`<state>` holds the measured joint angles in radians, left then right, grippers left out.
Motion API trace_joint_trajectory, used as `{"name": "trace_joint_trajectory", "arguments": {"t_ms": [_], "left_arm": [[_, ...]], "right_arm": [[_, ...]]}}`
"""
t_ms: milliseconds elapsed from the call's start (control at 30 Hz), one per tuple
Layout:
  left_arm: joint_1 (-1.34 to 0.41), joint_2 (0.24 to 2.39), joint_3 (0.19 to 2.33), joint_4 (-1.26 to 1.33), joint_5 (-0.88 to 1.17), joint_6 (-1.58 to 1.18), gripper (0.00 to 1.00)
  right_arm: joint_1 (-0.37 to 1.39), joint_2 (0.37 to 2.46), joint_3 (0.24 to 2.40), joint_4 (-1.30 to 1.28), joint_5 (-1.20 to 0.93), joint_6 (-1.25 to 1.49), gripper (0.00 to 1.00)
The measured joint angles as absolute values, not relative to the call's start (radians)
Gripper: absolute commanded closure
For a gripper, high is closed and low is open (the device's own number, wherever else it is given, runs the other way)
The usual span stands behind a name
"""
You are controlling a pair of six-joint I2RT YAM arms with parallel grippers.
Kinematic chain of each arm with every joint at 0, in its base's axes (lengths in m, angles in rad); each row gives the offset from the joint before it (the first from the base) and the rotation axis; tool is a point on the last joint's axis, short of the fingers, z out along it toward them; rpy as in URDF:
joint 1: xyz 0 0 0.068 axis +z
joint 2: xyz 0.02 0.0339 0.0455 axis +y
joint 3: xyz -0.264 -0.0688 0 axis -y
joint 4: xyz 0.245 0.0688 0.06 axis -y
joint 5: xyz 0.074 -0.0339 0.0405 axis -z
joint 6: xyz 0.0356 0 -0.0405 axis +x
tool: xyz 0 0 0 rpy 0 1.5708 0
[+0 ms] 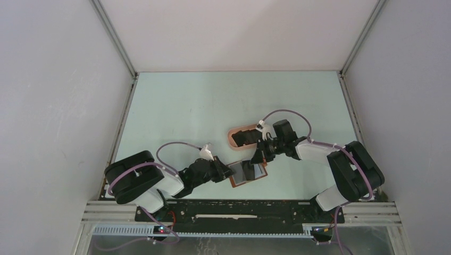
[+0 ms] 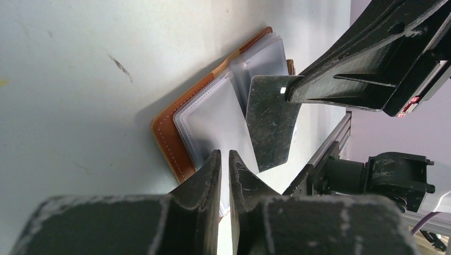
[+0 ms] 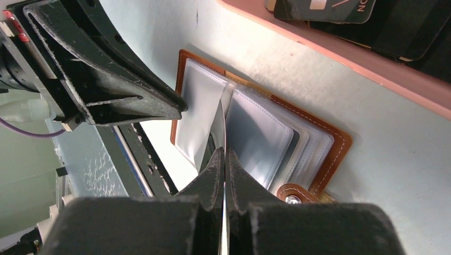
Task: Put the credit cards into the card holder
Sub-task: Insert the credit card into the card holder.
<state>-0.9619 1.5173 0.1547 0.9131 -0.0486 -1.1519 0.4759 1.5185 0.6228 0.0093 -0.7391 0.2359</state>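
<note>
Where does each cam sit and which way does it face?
Top external: fixed above and behind the robot, looking down on the table; both arms show, left pincer and right pincer at the open card holder.
Left wrist: on the left arm, looking past its own fingers at the card holder; right pincer top right, gripping a dark card.
Right wrist: on the right arm, own fingers shut on that card, edge-on; left pincer upper left, pink tray top right.
Shared: all three see the card holder.

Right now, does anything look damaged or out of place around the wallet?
The black card pinched in the right gripper looks scuffed and scratched, and stands tilted over the open card holder sleeves. Nothing else stands out.
</note>
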Motion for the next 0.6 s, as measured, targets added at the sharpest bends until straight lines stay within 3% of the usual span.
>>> {"name": "trace_joint_trajectory", "arguments": {"t_ms": [600], "left_arm": [[-0.962,1.52,0.159,0.908,-0.049,-1.152,0.85]], "right_arm": [[0.48,1.532,0.65,-0.053,-0.696,0.233,1.0]]}}
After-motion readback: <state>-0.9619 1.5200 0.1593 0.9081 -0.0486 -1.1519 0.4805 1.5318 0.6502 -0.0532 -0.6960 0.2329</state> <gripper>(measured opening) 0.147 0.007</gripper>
